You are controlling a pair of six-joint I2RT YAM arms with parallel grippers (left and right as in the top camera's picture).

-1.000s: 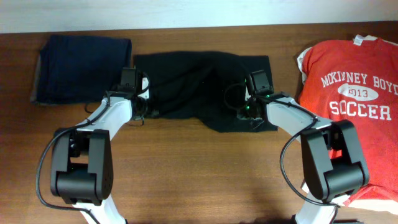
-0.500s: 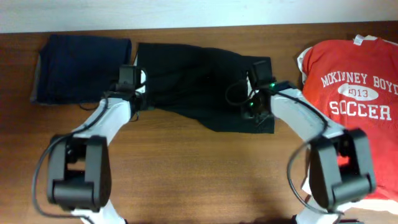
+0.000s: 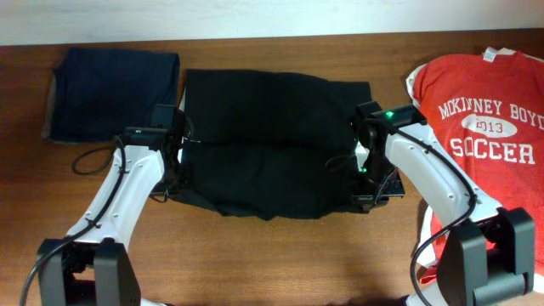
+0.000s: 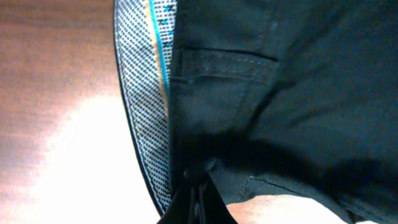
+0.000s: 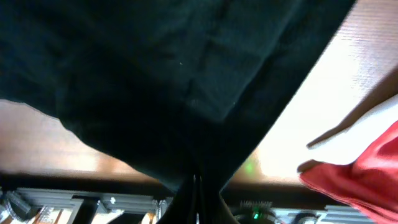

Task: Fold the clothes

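Observation:
Black shorts (image 3: 272, 127) lie spread across the middle of the wooden table, their near edge lifted. My left gripper (image 3: 173, 170) is shut on the shorts' left side, at the waistband with its dotted grey lining (image 4: 140, 112). My right gripper (image 3: 367, 180) is shut on the shorts' right side; the black cloth (image 5: 161, 74) hangs from its jaws. Both grippers hold the cloth a little above the table.
A folded navy garment (image 3: 110, 93) lies at the far left. A red T-shirt (image 3: 476, 127) printed with "McKinney Boyd Soccer" lies at the right, close to my right arm. Bare wood (image 3: 272, 255) runs along the front.
Both grippers have moved toward the front edge, pulling the shorts' edge with them. The shorts have gone from bunched at the back to spread out wide.

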